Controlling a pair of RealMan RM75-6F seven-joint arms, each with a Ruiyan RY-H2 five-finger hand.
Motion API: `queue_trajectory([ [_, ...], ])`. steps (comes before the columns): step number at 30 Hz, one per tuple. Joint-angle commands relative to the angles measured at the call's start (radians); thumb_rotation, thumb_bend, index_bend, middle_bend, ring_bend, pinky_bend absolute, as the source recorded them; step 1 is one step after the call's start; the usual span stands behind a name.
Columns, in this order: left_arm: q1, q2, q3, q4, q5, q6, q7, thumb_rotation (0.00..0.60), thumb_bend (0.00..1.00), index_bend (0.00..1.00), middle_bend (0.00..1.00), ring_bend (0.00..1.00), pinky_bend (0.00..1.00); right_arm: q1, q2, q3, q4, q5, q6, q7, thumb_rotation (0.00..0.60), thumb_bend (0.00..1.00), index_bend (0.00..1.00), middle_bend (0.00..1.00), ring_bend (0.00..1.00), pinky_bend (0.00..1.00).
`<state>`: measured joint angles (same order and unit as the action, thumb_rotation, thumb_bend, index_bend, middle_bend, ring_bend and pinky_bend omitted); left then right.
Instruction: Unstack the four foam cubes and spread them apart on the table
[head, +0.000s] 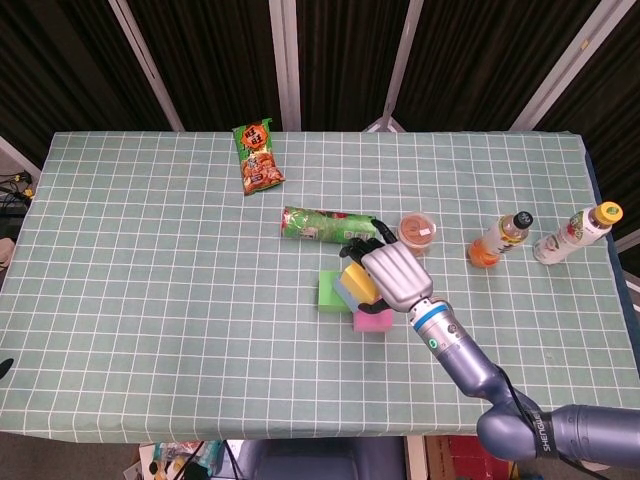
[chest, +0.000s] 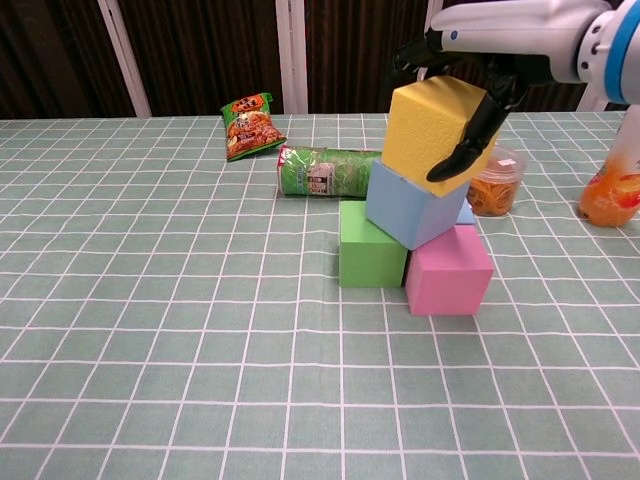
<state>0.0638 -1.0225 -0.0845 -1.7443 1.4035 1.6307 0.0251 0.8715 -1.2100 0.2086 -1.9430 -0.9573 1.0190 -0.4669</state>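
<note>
Five foam cubes form a small pile mid-table. The green cube (chest: 369, 246) and the pink cube (chest: 448, 271) sit on the cloth side by side. A tilted blue cube (chest: 412, 206) rests across them. On top is the yellow cube (chest: 432, 128), tilted, and my right hand (chest: 487, 60) grips it from above, fingers wrapped down its front and back. In the head view my right hand (head: 396, 277) covers part of the pile, with the yellow cube (head: 355, 280) and the green cube (head: 326, 293) showing at its left. Only a fingertip of my left hand is in view.
A green chip tube (chest: 325, 170) lies just behind the pile. An orange-lidded cup (chest: 492, 182) stands to its right, a snack bag (chest: 250, 124) further back left. Two bottles (head: 500, 239) (head: 578, 232) stand at the right of the checked table (head: 150, 260).
</note>
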Motion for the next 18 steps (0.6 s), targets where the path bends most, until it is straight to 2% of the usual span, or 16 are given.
queue_trajectory([
  [1,0.000,0.000,0.000,0.000,-0.001,-0.001,0.000,0.600,0.14,0.21,0.00,0.00,0.00,-0.002,0.003,-0.003,0.006,-0.013,-0.004,0.013,0.600,0.22,0.33,0.32,0.53,0.06],
  [9,0.001,0.001,0.000,-0.001,0.001,-0.002,-0.001,0.600,0.14,0.21,0.00,0.00,0.00,-0.005,0.018,-0.005,-0.001,-0.023,-0.008,0.019,0.600,0.24,0.34,0.32,0.61,0.15],
  [18,0.000,0.001,-0.001,-0.002,-0.001,-0.004,0.000,0.600,0.14,0.21,0.00,0.00,0.00,0.006,0.046,0.030,-0.032,-0.039,-0.002,0.033,0.600,0.23,0.35,0.32,0.61,0.15],
])
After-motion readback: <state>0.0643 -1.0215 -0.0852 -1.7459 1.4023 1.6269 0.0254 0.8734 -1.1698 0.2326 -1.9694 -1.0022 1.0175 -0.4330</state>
